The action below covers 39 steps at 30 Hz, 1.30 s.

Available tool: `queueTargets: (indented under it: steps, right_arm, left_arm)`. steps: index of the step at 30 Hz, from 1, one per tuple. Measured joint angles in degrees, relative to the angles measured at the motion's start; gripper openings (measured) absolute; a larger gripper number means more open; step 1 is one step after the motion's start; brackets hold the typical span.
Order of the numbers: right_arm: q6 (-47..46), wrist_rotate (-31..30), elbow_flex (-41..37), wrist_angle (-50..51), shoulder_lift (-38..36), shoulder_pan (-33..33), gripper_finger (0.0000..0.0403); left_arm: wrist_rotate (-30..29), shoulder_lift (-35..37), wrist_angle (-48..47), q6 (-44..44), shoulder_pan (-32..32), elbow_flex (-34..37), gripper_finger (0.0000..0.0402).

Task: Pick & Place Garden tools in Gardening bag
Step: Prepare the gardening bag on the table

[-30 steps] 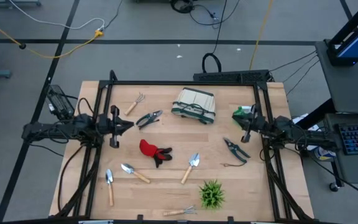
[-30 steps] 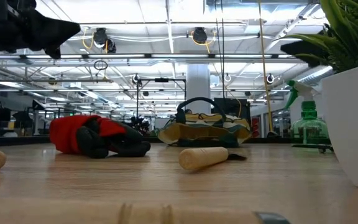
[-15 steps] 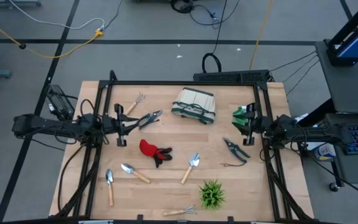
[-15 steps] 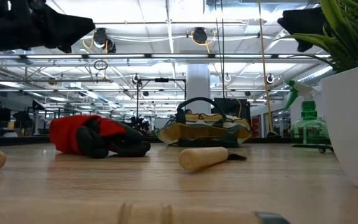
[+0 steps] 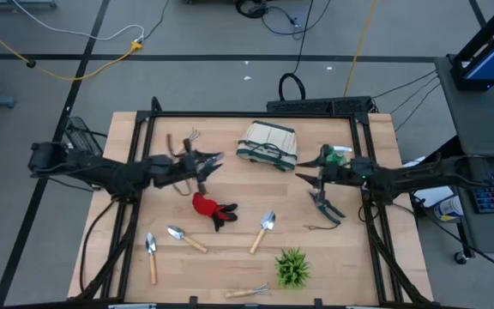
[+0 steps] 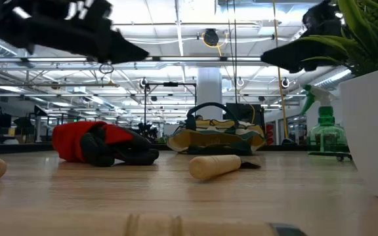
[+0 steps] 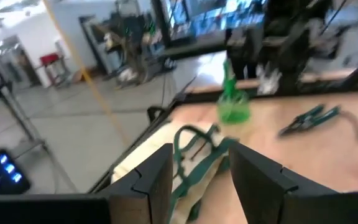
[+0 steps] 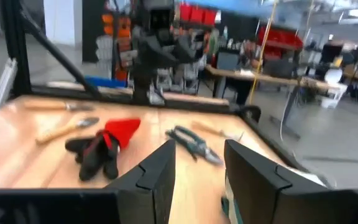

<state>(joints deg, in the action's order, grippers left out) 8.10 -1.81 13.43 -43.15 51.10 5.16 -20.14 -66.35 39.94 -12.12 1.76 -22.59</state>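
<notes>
Wooden-handled trowels (image 5: 262, 232) and a rake (image 5: 249, 292) lie along the table's near edge, with no readable writing anywhere. Past the red-and-black glove (image 5: 212, 209), both arms reach inward: the left gripper (image 5: 202, 163), fingers spread, hovers over shears (image 5: 206, 162), while the right gripper (image 5: 313, 181), also spread and empty, hangs above other shears (image 5: 325, 204). Farthest back sits the cream gardening bag (image 5: 268, 144).

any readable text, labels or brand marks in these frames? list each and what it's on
None readable in any view.
Cream fabric tote with dark green trim: no print visible.
Green spray bottle: no legible label.
Red-and-black glove: no marking visible.
Red bins behind the table: blurred, unreadable.
</notes>
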Motion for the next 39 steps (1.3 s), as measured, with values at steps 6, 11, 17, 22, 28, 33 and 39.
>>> queueTargets:
  steps: [6, 11, 17, 22, 28, 33, 39]
  right_arm:
    - [-1.14, -0.01, 4.06, -0.15, 7.24, -0.02, 0.0135]
    - [-1.38, -0.03, 4.72, -0.76, 8.50, 0.00, 0.0135]
    - [-1.40, 0.11, 4.72, -2.22, 8.52, -0.02, 0.0135]
    - [-1.40, 0.12, 4.72, -2.10, 8.52, -0.02, 0.0135]
    - [-1.42, 0.14, 4.73, -2.06, 8.52, -0.02, 0.0135]
    - [-1.42, 0.14, 4.73, -2.02, 8.50, -0.02, 0.0135]
    - [-1.42, 0.15, 4.72, -1.72, 8.50, -0.01, 0.0135]
  left_arm:
    - [-0.46, -10.14, -14.64, 2.23, 4.25, -10.66, 0.0157]
    - [-0.46, -17.49, -17.27, 2.14, 6.88, -15.67, 0.0157]
    - [-0.41, -24.71, -15.16, 1.67, 9.10, -17.50, 0.0156]
    - [-0.39, -29.79, -10.72, 1.25, 10.09, -17.48, 0.0156]
    - [-0.35, -33.93, -7.05, -0.72, 10.23, -17.44, 0.0156]
    - [0.80, -36.23, -5.28, -0.73, 10.23, -17.48, 0.0156]
    - [0.33, -38.83, -1.95, -1.49, 11.04, -17.48, 0.0156]
